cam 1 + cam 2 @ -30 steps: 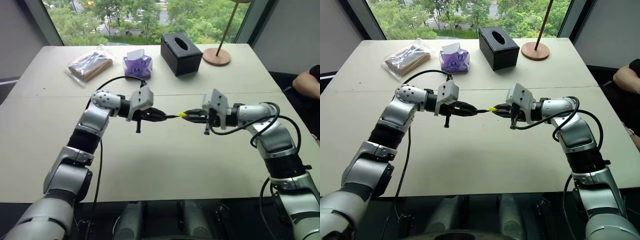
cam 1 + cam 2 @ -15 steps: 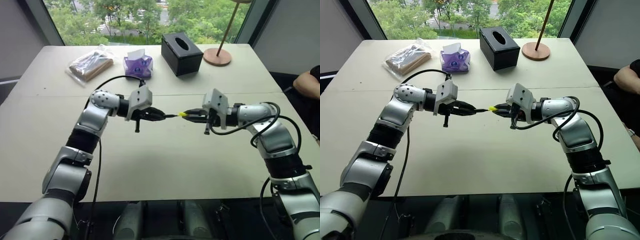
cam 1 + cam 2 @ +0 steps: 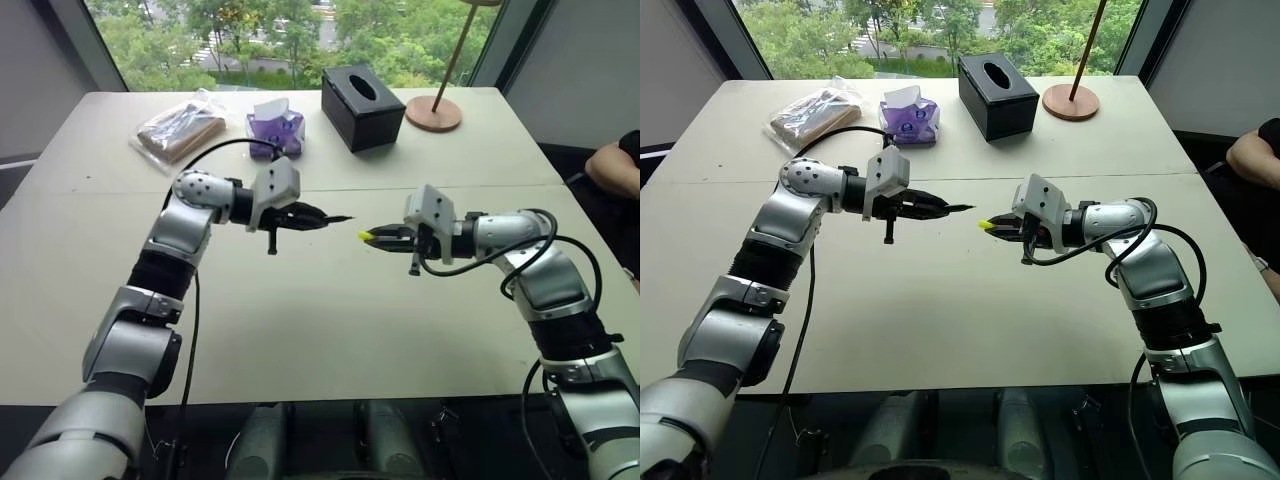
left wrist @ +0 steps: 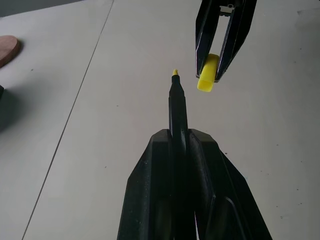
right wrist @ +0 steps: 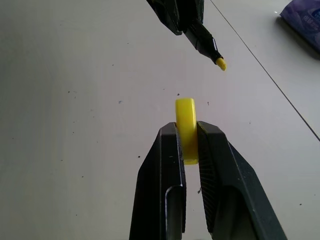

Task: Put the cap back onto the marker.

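Observation:
Above the middle of the table my left gripper point(image 3: 308, 216) is shut on the black marker point(image 3: 335, 217), whose yellow-green tip point(image 4: 175, 73) points toward my right hand. My right gripper point(image 3: 385, 237) is shut on the small yellow cap point(image 3: 368, 237), held a short way from the tip and slightly lower. The left wrist view has the cap point(image 4: 208, 80) just off to one side of the marker's tip, not touching it. From the right wrist, the cap point(image 5: 186, 121) sits between the two fingers with the marker point(image 5: 205, 46) beyond it.
At the far side of the table stand a black tissue box point(image 3: 362, 106), a purple tissue pack point(image 3: 276, 130), a clear bag of brown items point(image 3: 180, 130) and a lamp's wooden base point(image 3: 434, 113). A person's arm point(image 3: 614, 165) rests at the right edge.
The marker and cap were tip to tip; now a gap has opened between them. My left gripper has drawn back to the left and slightly up with the marker.

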Action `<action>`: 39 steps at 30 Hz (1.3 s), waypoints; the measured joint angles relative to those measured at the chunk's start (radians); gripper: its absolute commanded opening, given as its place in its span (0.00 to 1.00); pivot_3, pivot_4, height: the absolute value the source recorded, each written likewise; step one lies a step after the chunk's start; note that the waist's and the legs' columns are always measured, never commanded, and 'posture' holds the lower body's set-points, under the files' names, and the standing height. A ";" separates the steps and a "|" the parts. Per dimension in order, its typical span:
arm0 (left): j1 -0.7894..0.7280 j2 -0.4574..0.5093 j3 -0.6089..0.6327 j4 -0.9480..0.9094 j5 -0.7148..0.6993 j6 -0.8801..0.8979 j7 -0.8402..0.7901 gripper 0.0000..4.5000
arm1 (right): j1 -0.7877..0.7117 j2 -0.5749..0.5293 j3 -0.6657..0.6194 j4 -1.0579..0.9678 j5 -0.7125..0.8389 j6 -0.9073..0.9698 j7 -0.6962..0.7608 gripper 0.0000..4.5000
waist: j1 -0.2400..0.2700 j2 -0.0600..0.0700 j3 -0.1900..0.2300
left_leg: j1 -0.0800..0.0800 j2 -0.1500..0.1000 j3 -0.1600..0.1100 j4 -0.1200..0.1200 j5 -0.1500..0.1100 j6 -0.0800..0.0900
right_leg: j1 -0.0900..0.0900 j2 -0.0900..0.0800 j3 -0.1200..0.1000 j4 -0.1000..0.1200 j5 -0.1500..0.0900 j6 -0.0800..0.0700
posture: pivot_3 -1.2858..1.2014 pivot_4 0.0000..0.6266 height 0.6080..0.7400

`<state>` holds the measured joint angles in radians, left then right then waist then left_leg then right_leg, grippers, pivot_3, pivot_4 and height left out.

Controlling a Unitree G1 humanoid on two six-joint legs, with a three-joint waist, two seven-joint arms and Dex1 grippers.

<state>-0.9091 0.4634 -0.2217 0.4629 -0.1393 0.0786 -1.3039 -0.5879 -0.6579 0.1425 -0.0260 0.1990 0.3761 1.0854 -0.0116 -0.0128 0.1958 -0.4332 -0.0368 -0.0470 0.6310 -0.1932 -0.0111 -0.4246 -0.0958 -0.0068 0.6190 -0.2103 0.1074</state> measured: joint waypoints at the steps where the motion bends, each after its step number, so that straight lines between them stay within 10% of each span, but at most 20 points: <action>1: 0.002 0.003 0.000 0.000 0.000 0.000 -0.002 0.00 | 0.000 0.000 0.000 0.007 -0.001 -0.004 -0.001 0.01 | 0.000 0.000 0.000 | 0.000 0.000 0.000 0.000 0.000 0.000 | 0.000 0.000 0.000 0.000 0.000 0.000 | 0.52 0.24 1.00; 39: 0.030 -0.018 -0.020 -0.009 0.012 -0.008 -0.008 0.00 | -0.015 0.000 0.000 -0.022 0.003 0.023 -0.015 0.01 | 0.000 0.000 0.000 | 0.000 0.000 0.000 0.000 0.000 0.000 | 0.000 0.000 0.000 0.000 0.000 0.000 | 0.52 0.24 1.00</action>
<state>-0.8790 0.4450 -0.2420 0.4541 -0.1273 0.0702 -1.3118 -0.6027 -0.6575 0.1427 -0.0480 0.2019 0.3992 1.0707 -0.0114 -0.0128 0.1957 -0.4332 -0.0368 -0.0470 0.6311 -0.1932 -0.0111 -0.4246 -0.0958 -0.0067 0.6189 -0.2103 0.1074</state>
